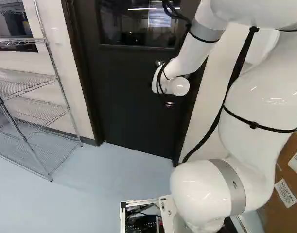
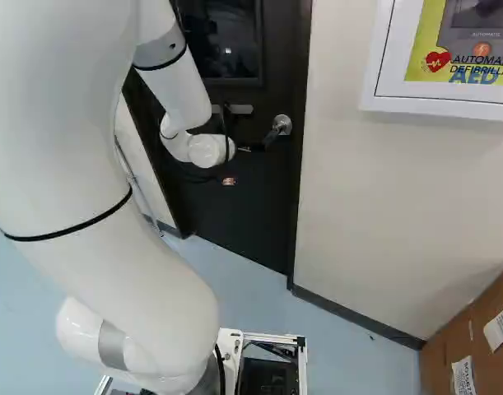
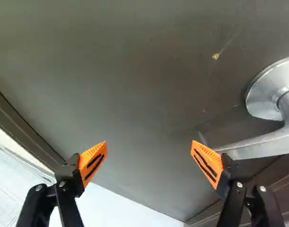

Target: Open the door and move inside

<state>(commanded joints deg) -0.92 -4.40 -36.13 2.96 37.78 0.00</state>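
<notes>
The door [image 3: 135,90] is shut, so the opening and the going in are both left to be done. The fingers [image 3: 205,163] are spread wide, and nothing is held. The handle [image 3: 265,145] is seen on the door, just beside one finger, not between the two; whether it is touched cannot be told.
</notes>
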